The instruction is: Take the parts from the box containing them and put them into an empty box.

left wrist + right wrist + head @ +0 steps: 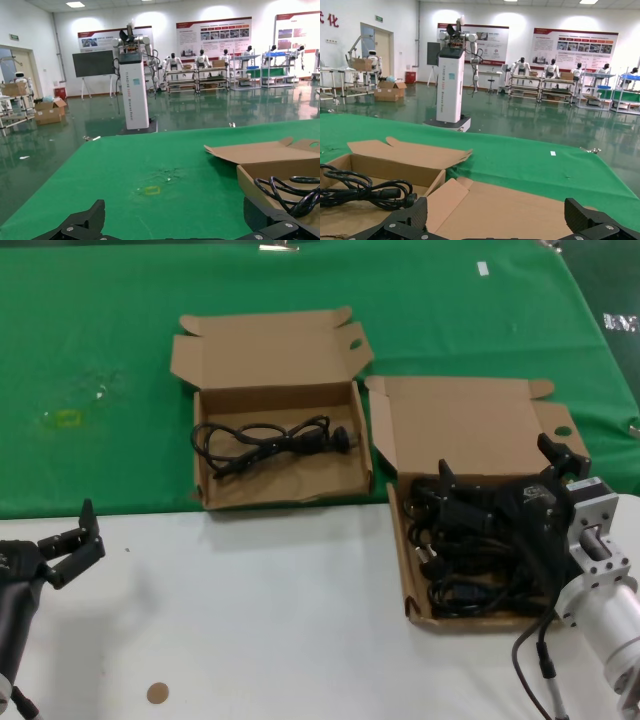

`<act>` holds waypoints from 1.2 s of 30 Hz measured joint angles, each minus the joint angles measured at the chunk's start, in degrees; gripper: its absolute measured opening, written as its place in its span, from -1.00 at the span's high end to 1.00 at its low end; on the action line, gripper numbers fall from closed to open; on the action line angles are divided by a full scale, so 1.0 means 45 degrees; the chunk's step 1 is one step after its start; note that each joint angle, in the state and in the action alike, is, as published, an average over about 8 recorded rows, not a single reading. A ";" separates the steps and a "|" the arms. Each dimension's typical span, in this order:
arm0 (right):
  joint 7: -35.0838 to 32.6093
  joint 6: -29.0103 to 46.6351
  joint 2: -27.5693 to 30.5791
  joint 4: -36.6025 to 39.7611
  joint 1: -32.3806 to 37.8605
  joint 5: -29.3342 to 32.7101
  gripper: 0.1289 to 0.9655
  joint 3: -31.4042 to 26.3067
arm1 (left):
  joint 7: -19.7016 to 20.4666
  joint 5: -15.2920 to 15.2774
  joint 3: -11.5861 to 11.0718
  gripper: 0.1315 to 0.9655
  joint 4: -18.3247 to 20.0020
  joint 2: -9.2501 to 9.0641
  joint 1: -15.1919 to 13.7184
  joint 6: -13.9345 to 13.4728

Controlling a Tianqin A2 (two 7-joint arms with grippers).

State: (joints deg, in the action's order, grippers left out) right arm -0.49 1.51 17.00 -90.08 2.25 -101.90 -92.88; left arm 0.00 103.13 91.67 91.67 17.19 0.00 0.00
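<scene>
Surface: white counter (300, 620), green cloth (100, 360) behind.
Right hand (500, 475): spread, over the full box (412, 580) of cords (470, 570).
Other box (215, 495): one cord (270, 440), left of right hand.
Left hand (75, 540): spread, idle.

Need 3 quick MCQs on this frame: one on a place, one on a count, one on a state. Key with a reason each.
1. Where is the right claw?
A. Over the box full of cords
B. Over the white table, away from both boxes
C. Over the green cloth

2. How many cords lie in the far left box?
A. None
B. One
C. Five

3. How are the left claw's fingers?
A. Shut on a cord
B. Shut on a flap
C. Open, holding nothing

Key: 1 A, it hangs above the cord pile in the right box. 2 B, a single black cord lies there. 3 C, its fingers are spread over the white table.
</scene>
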 joint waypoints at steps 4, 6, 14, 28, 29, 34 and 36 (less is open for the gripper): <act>0.0000 0.0000 0.0000 0.0000 0.0000 0.0000 -1.00 0.0000 | 0.0000 0.0000 0.0000 -1.00 0.0000 0.0000 0.0000 0.0000; 0.0000 0.0000 0.0000 0.0000 0.0000 0.0000 -1.00 0.0000 | 0.0000 0.0000 0.0000 -1.00 0.0000 0.0000 0.0000 0.0000; 0.0000 0.0000 0.0000 0.0000 0.0000 0.0000 -1.00 0.0000 | 0.0000 0.0000 0.0000 -1.00 0.0000 0.0000 0.0000 0.0000; 0.0000 0.0000 0.0000 0.0000 0.0000 0.0000 -1.00 0.0000 | 0.0000 0.0000 0.0000 -1.00 0.0000 0.0000 0.0000 0.0000; 0.0000 0.0000 0.0000 0.0000 0.0000 0.0000 -1.00 0.0000 | 0.0000 0.0000 0.0000 -1.00 0.0000 0.0000 0.0000 0.0000; 0.0000 0.0000 0.0000 0.0000 0.0000 0.0000 -1.00 0.0000 | 0.0000 0.0000 0.0000 -1.00 0.0000 0.0000 0.0000 0.0000; 0.0000 0.0000 0.0000 0.0000 0.0000 0.0000 -1.00 0.0000 | 0.0000 0.0000 0.0000 -1.00 0.0000 0.0000 0.0000 0.0000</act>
State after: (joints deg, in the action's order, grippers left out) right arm -0.49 1.51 17.00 -90.08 2.25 -101.90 -92.88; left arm 0.00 103.13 91.67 91.67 17.19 0.00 0.00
